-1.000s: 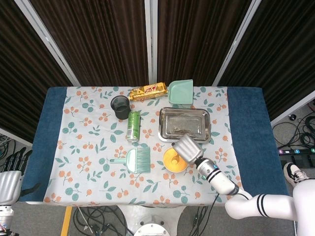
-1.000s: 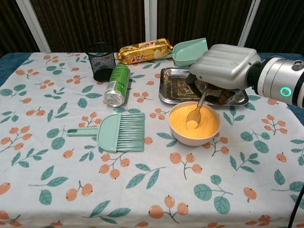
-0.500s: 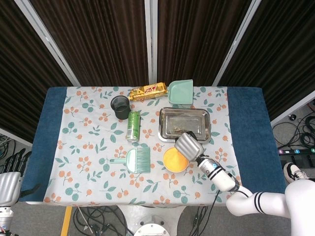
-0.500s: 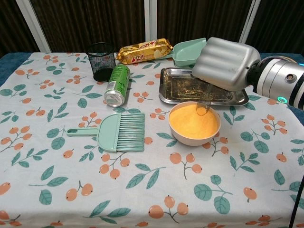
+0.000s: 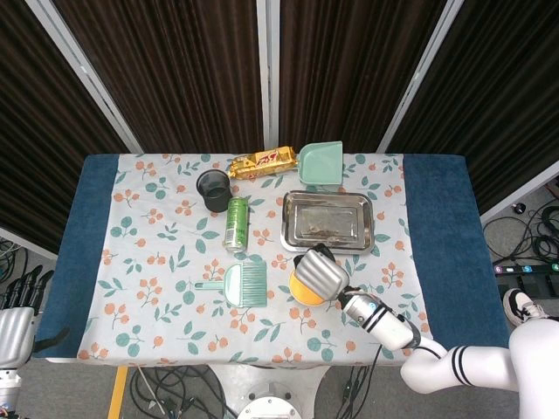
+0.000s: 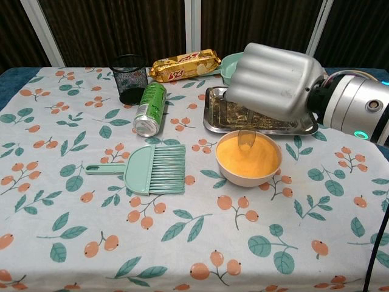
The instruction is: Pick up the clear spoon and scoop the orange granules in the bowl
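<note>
**Spoon lifted clear of granules, wrist rolled left**

Left hand (image 5: 13,327) at the counter's near-left corner, mostly in view; fingers open. Right hand (image 6: 273,79) has rolled left since 1.0 s ago, gripping the clear spoon (image 6: 246,139); its bowl now hangs over the orange granules (image 6: 249,155) in the bowl (image 6: 230,173), near-right of centre. Load in spoon unclear; fingers hidden.

The right hand (image 6: 275,80) covers most of the clear spoon (image 6: 245,139), so only the spoon's bowl pokes out below it and the grip itself can't be seen. From the head view the hand hides part of the bowl (image 5: 301,295). The left hand (image 5: 16,321) is mostly in view at the frame corner, fingers open.
</note>
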Available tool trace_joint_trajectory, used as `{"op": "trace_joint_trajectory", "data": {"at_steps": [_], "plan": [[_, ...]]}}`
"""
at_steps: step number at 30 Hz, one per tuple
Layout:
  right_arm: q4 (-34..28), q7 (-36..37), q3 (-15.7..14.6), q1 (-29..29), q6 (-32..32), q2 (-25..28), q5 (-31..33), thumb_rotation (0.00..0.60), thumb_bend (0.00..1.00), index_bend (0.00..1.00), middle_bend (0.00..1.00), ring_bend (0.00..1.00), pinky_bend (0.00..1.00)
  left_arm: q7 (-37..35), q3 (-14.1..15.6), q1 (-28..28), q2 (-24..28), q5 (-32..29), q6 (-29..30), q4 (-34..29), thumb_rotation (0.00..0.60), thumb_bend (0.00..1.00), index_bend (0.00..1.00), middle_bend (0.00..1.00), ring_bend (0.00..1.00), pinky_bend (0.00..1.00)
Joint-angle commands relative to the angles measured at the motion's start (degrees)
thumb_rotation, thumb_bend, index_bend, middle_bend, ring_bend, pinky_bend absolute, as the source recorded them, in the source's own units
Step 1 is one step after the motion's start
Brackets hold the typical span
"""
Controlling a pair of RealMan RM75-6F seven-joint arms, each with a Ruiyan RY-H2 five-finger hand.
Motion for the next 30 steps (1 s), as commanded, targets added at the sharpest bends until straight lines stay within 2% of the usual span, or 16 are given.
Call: {"op": "trace_joint_trajectory", "data": {"at_steps": [1,9,17,22,27,30], "plan": [[2.92,-3.66,-1.25,-0.39,0.04,-1.99,-2.61,0.600,0.45,0.88,1.00,1.00,1.00,-0.04,0.01,-0.01,-0.03,-0.04,-0.10,0.02,0.600,0.03,0.10,0.07,0.07,0.10],[5.11,-6.07,-0.98,-2.71,3.02,-4.32,-6.01,0.600,0.47,0.90,1.00,1.00,1.00,0.21,-0.17,-0.23,0.03,0.04,-0.24,-0.08,0.600,0.03,0.10,0.07,0.07,0.10],[4.93,-5.96,0.89,-4.88,4.73,-4.62,-6.29,0.600,0.47,0.91,1.00,1.00,1.00,0.47,-0.12,-0.13,0.21,0.11,-0.09,-0.37,0.600,0.03,0.10,0.07,0.07,0.10],[2.02,-1.55,4.40,-6.31,4.13,-3.58,-1.25,0.600,0.47,0.91,1.00,1.00,1.00,0.75,-0.17,-0.23,0.38,0.19,-0.14,-0.66,0.600,0.03,0.10,0.07,0.07,0.10],[-1.92,8.95,9.76,-7.28,2.05,-1.85,7.00,0.600,0.47,0.91,1.00,1.00,1.00,1.32,-0.29,-0.54,0.62,0.21,-0.49,-1.13,0.600,0.03,0.10,0.07,0.07,0.10],[-2.01,12.85,12.77,-7.05,0.69,-1.04,11.58,0.600,0.47,0.91,1.00,1.00,1.00,1.79,-0.31,-0.73,0.74,0.34,-0.62,-1.55,0.600,0.03,0.10,0.07,0.07,0.10]]}}
